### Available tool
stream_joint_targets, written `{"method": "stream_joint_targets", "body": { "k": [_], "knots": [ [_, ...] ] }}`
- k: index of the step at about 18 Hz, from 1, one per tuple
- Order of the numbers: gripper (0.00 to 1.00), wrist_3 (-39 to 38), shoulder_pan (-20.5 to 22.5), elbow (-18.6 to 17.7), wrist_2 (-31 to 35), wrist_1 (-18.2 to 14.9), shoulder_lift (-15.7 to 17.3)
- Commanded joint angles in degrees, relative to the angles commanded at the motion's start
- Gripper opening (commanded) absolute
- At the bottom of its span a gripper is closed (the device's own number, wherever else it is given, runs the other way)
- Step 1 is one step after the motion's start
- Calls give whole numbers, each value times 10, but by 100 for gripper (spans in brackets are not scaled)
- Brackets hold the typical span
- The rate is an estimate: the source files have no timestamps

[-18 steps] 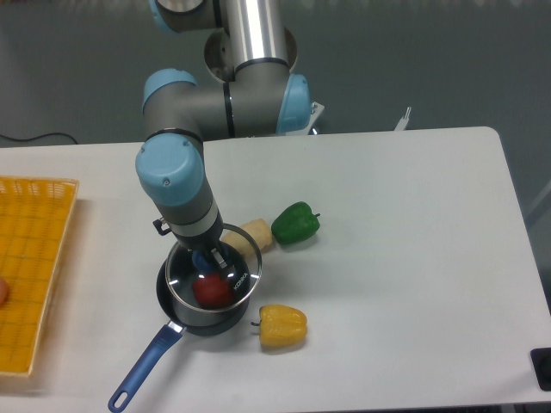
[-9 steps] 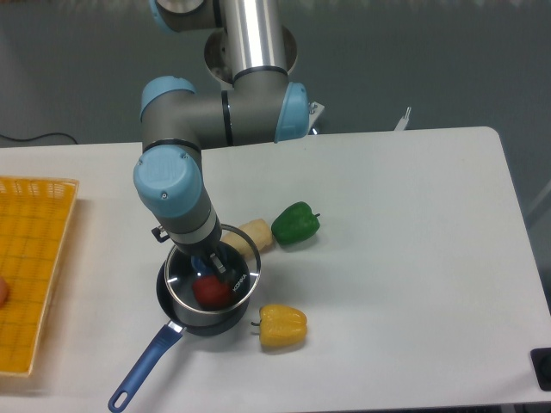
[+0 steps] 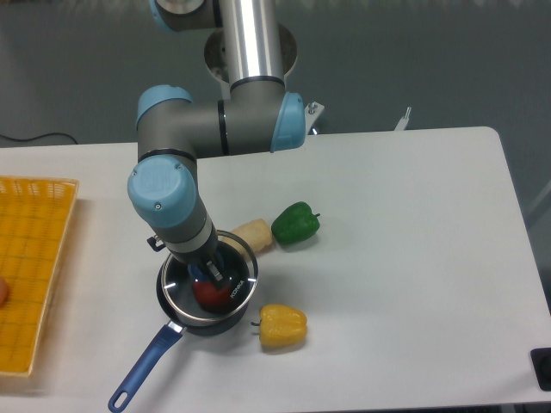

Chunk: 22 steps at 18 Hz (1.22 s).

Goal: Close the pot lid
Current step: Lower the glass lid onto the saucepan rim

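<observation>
Where the white table [image 3: 405, 258] meets the left edge of the view, a yellow mesh tray [image 3: 30, 267] lies flat, with a small reddish thing just showing at its left border. To the right of the tray sits the pot [image 3: 205, 315], a dark round saucepan near the front middle of the table; its long blue handle [image 3: 145, 367] runs from the pot's front-left rim down toward the front-left, so the pot's long axis lies on a diagonal and the handle end points at the near edge. A red round item [image 3: 213, 294] lies inside the pot. The pot lid [image 3: 207, 280], clear glass with a metal rim, sits over the pot's mouth, roughly level; whether it rests fully on the rim cannot be told. The gripper [image 3: 207, 269] comes down from the grey and light-blue arm [image 3: 168, 194] onto the lid's centre, where a bit of blue knob shows between the fingers; they appear closed around that knob. Behind and right of the pot, touching or just beside its rim, lies a pale beige piece [image 3: 253, 234], then a green pepper [image 3: 296, 223] just beside that. A yellow pepper [image 3: 282, 326] lies just right of the pot's front.
</observation>
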Motion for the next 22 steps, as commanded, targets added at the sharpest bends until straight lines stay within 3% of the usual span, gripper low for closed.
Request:
{"method": "stream_joint_targets", "body": {
  "k": [22],
  "knots": [
    [53, -26, -18, -3, 11, 4, -18]
  ]
}}
